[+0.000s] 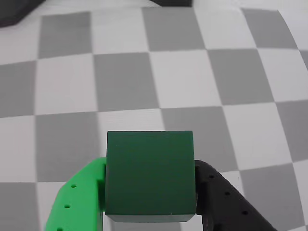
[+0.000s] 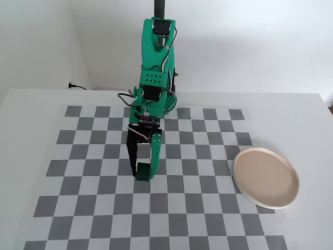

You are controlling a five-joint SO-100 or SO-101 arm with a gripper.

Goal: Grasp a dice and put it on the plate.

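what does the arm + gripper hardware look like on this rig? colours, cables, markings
Arm is bright green printed plastic with black servos set into the joints and thin white, red and black wires looping along it; one panel has a grid of small holes. A black post rises behind the top. The gripper has two mismatched fingers: one bright green, one black, each dotted with small holes. No readable markings.

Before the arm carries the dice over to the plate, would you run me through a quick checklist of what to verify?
1. Dice between both fingers of the gripper: ok, green finger on its left, black on its right in the wrist view.
2. Dice sits square, not tilted: ok.
3. Dice lifted off the checkerboard mat: cannot tell.
4. Plate empty: ok.
5. Mat between gripper and plate free of obstacles: ok in the fixed view.
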